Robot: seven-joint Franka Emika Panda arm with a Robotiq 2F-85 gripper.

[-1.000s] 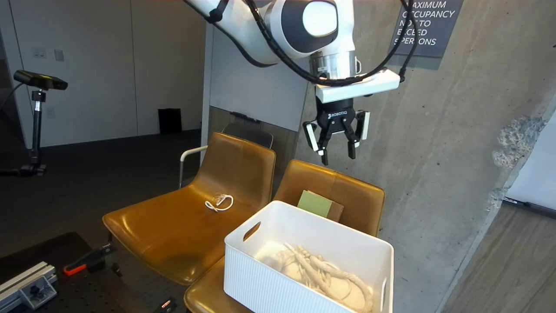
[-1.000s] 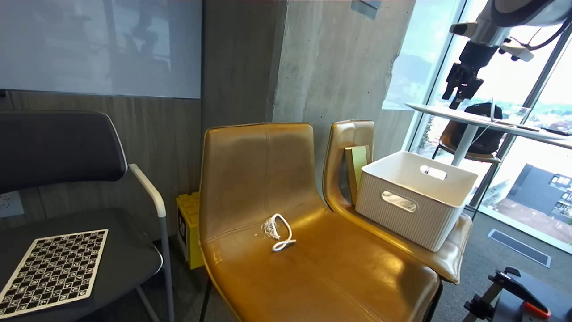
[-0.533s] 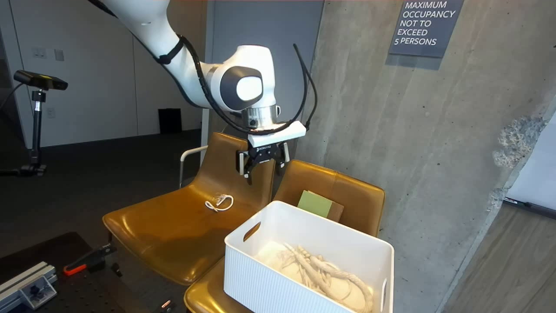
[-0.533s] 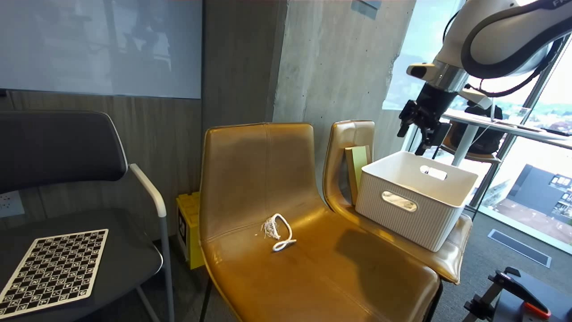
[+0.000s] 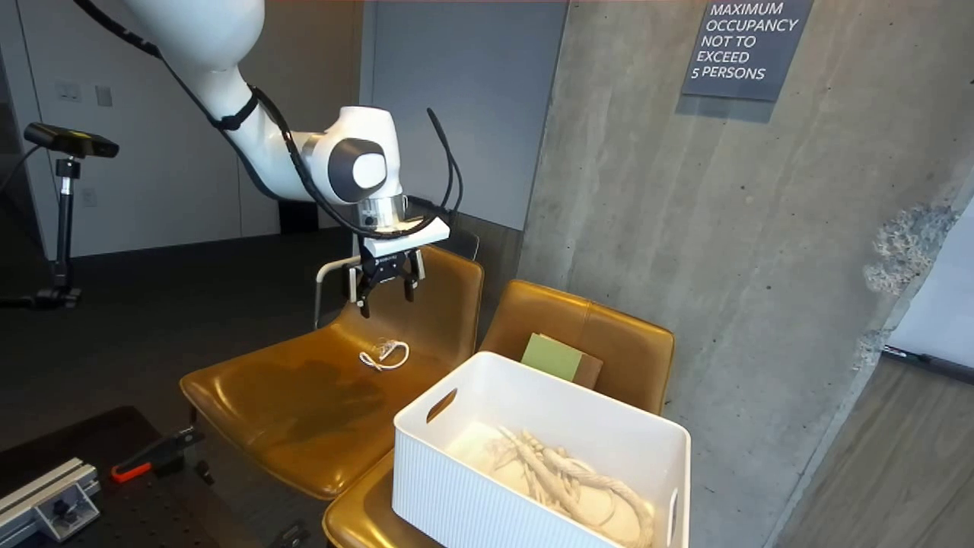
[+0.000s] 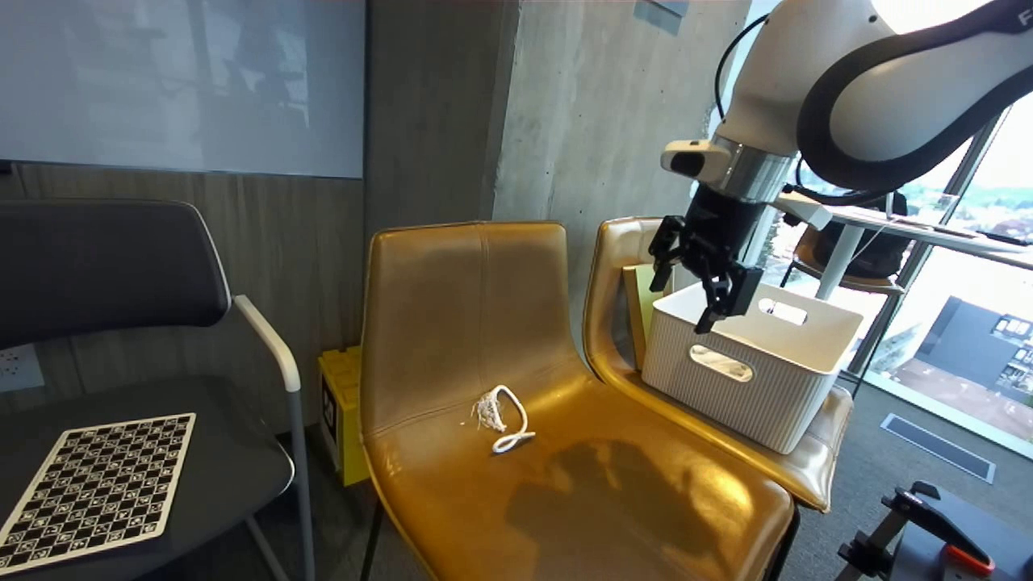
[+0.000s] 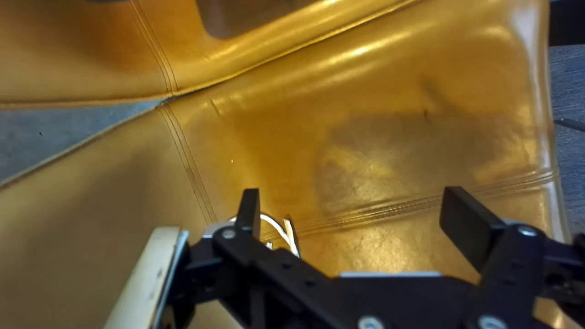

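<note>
My gripper (image 5: 387, 303) hangs open above the tan leather chair (image 5: 266, 399), with nothing between its fingers. Below it on that seat, near the backrest, lies a short white rope (image 5: 380, 367), curled in a loop with a frayed end. In an exterior view the gripper (image 6: 683, 303) appears in front of the white bin (image 6: 775, 411), and the rope (image 6: 510, 443) rests to its left. From the wrist, the jaws stand wide apart; the rope (image 7: 291, 239) shows beside the left finger (image 7: 249, 208), partly hidden by it. More rope (image 5: 548, 476), pale and thick, lies inside the bin.
The bin stands on a second tan chair, with a green book (image 5: 550, 356) leaning behind it. A concrete wall (image 5: 730, 251) rises behind the chairs. A dark chair (image 6: 97, 266) holds a checkered board (image 6: 101, 484). A red-handled clamp (image 5: 156, 457) sits on a dark table.
The arm has swung from high beside the wall, down and across to above the chair with the white rope. Its jaws stand wider than a second ago. Bin and rope have not moved.
</note>
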